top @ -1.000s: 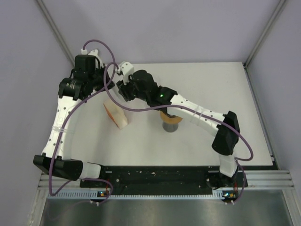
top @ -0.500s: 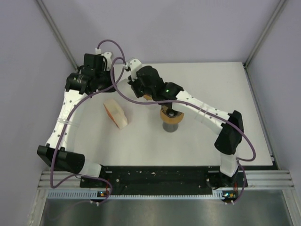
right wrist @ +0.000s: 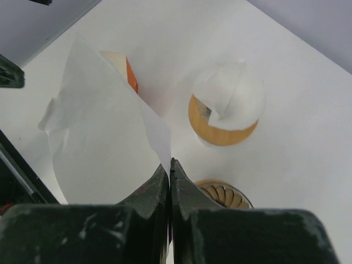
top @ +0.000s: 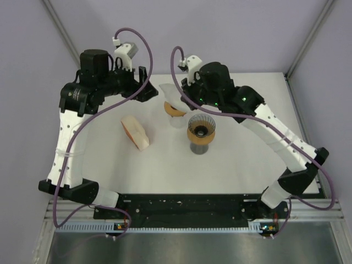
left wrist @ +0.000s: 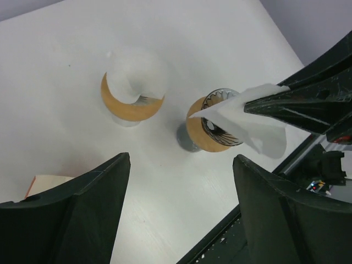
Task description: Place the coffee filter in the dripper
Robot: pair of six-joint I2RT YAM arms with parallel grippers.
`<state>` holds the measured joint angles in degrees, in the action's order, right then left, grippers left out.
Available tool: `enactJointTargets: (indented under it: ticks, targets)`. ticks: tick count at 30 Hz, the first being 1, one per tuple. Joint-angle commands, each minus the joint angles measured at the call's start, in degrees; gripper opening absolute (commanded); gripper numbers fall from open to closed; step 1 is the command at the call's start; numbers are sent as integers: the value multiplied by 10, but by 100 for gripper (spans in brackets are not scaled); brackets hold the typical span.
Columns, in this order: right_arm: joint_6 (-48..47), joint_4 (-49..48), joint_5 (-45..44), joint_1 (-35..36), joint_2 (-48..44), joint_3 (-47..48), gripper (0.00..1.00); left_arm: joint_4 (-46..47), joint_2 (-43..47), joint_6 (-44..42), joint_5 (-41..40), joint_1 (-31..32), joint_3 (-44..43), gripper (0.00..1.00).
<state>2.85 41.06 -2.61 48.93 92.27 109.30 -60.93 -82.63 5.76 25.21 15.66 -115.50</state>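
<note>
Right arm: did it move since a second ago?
Yes. The right arm swung rightward and back. Before, it crossed over the dripper; now it sits behind it, jaws shut on the coffee filter.

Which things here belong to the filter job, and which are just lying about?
Job: paper filter, pinched in the right fingers; empty dripper.
Lying about: other dripper, already lined; cream wedge, maybe spare filters; open left fingers.
</note>
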Motion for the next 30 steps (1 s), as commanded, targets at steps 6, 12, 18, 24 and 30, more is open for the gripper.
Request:
enactJointTargets:
  ticks: [6, 12, 18, 24, 30]
  targets:
    - [49, 219, 52, -61, -95, -14, 0, 45, -29, 21, 46, 68, 4, 81]
    - [39, 226, 81, -106, -94, -73, 0, 96, -56, 61, 10, 92, 38, 80]
    - [28, 209, 89, -135, -65, -115, 0, 107, -82, 82, -6, 125, 77, 74]
    - [24, 164, 97, -146, -29, -138, 0, 130, -107, 101, -18, 146, 106, 74]
    - [16, 153, 95, -147, -5, -139, 0, 141, -140, 115, -13, 158, 115, 76]
